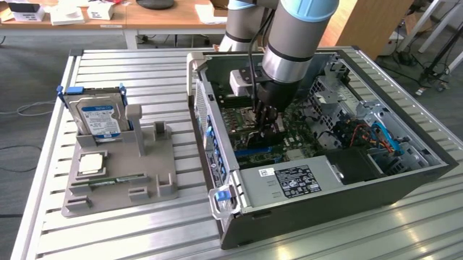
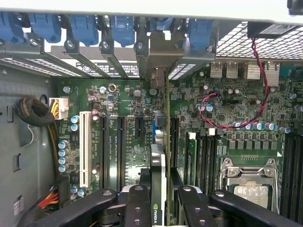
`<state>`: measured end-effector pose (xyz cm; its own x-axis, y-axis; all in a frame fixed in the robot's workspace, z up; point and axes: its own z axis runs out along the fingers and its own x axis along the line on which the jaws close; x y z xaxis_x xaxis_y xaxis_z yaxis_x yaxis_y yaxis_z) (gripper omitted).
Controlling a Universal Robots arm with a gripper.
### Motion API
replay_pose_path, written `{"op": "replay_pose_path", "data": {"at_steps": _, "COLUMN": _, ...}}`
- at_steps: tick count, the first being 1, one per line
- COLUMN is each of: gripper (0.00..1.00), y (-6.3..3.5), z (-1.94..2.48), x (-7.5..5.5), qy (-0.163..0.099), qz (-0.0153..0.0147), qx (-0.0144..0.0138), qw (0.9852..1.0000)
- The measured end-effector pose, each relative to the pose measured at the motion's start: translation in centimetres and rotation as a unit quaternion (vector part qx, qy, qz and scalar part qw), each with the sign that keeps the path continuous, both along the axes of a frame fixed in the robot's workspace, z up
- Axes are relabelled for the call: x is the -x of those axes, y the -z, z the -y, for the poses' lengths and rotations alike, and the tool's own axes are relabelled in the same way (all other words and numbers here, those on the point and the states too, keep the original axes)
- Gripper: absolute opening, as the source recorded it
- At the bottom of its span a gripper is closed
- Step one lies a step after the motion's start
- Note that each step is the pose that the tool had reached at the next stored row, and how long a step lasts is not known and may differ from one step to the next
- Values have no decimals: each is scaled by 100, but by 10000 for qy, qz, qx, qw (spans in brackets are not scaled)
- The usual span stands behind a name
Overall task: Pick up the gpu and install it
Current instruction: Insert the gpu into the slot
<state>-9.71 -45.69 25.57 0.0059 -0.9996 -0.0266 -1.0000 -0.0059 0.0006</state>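
Down inside the open black tower computer case [image 1: 347, 189], mid-frame in the exterior view, we have the jaws clamped on the gpu [image 2: 157, 170]. It's a thin flat dark card, seen edge-on from the wrist, with a small green logo on its near end. Black fingers [image 2: 137, 203] press on both faces, so it's a narrow grip with the card held.

Position:
- The gpu stands upright over the green motherboard [image 2: 128, 104]. It runs from the jaws toward a greyish metal bracket [image 2: 158, 56] at the rear wall, just under the row of blue plastic retention clips [image 2: 85, 26].
- It sits over a blue slot [image 2: 155, 132], between the long black slots [image 2: 120, 146] and the silver CPU socket [image 2: 248, 184]. A white slot [image 2: 85, 146] lies further off.
- We can't tell whether the edge connector has entered the slot.

Our read on doing this step well:
- Keep the card vertical and parallel to the slot. Any yaw will likely bind it.
- The bracket has to line up with its rear opening at the same time as the connector.
- Press straight down and evenly, with no rocking.
- The red wire loop [image 2: 222, 118] is near but apart from the card, so we'd keep it that way.

At the exterior frame's left, on the slatted aluminium counter [image 1: 145, 227], a grey plastic fixture [image 1: 123, 179] carries a blue-and-white-labelled hard drive [image 1: 100, 116], well apart from the work.
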Motion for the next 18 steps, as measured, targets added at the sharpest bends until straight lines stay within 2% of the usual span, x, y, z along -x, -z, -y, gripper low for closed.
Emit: {"op": "replay_pose_path", "data": {"at_steps": 18, "gripper": 27, "y": 17, "z": 0, "x": 0, "qy": 1, "qz": 0, "qx": 0, "qw": 10000}}
